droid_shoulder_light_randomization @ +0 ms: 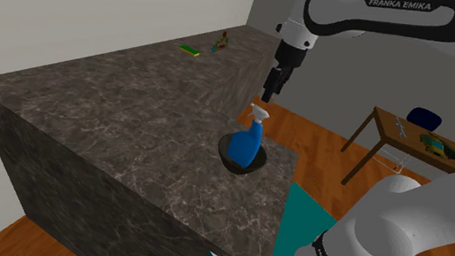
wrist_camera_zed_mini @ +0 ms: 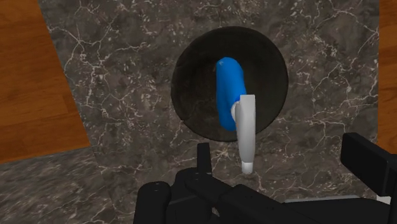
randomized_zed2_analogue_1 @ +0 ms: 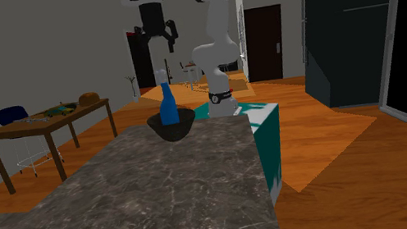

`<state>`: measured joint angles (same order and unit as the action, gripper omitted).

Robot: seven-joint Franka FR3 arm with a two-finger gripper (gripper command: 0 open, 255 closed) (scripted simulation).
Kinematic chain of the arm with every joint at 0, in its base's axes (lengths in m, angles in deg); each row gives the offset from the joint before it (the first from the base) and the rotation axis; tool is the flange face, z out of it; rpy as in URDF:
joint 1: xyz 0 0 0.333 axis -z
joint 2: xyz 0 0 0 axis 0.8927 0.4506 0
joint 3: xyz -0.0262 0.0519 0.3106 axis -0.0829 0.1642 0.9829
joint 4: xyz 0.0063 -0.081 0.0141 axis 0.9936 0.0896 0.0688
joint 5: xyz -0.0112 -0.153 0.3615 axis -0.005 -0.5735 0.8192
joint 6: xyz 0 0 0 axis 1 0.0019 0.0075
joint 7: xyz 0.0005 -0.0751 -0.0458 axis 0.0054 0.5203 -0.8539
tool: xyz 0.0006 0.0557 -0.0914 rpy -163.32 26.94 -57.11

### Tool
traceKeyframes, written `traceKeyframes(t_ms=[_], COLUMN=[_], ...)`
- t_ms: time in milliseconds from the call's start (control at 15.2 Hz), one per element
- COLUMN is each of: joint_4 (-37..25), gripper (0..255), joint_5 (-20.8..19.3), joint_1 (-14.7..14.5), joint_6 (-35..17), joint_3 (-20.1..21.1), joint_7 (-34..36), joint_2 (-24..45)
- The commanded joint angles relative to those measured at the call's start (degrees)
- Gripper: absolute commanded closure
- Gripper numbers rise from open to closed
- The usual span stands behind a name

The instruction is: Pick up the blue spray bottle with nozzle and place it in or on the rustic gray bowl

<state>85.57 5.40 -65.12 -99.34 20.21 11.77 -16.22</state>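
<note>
The blue spray bottle [droid_shoulder_light_randomization: 251,139] with its white nozzle stands upright inside the dark gray bowl [droid_shoulder_light_randomization: 229,157], close to the marble counter's edge nearest the robot. My black gripper [droid_shoulder_light_randomization: 268,92] hangs open above the bottle, clear of the nozzle and holding nothing. In the second exterior view the bottle [randomized_zed2_analogue_1: 167,106] rises out of the bowl [randomized_zed2_analogue_1: 172,129], with the gripper [randomized_zed2_analogue_1: 158,43] well above it. Looking down from the wrist, the bottle [wrist_camera_zed_mini: 229,89] leans across the bowl [wrist_camera_zed_mini: 191,83], and the gripper [wrist_camera_zed_mini: 283,162] has its fingers wide apart, one finger [wrist_camera_zed_mini: 203,159] beside the nozzle tip.
The dark marble counter [droid_shoulder_light_randomization: 121,110] stretches away from the bowl. A green item [droid_shoulder_light_randomization: 190,50] and a small object [droid_shoulder_light_randomization: 221,42] lie at its far end. A wooden table [droid_shoulder_light_randomization: 421,137] with clutter and a blue chair stands on the wood floor. A dark fridge [randomized_zed2_analogue_1: 348,38] stands across the room.
</note>
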Motion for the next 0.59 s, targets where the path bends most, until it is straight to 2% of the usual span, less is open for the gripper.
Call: traceKeyframes(t_ms=[0,66,528], joint_4=[-3.6,-5.2,-5.2], gripper=[0,0,0], joint_5=[0.0,0.1,0.1], joint_1=[0.0,0.0,0.0], joint_6=[3.5,5.0,5.0], joint_3=[0.1,0.1,0.1], joint_7=[0.0,0.0,0.0], joint_2=[0.2,0.3,0.3])
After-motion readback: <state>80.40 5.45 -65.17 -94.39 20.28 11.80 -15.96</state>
